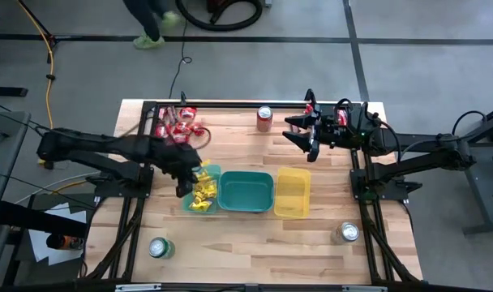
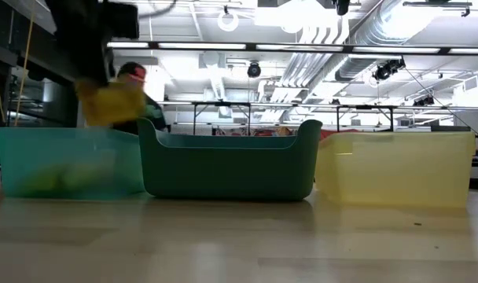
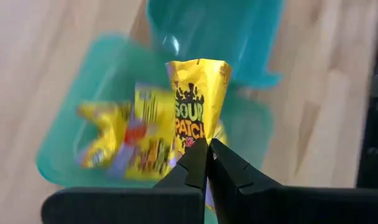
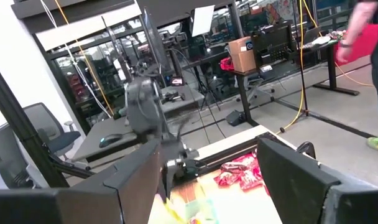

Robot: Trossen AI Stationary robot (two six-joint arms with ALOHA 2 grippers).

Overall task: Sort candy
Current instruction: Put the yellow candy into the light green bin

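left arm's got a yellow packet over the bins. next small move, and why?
Probably open and drop. The left gripper is shut on a yellow packet directly above the light teal bin, which already holds other yellow packets. It likely belongs there. The right gripper waits open at the table's far side.

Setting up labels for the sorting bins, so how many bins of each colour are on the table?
Light teal bin, with yellow candy: 1
Dark teal bin: 1
Yellow bin: 1
Total: 3
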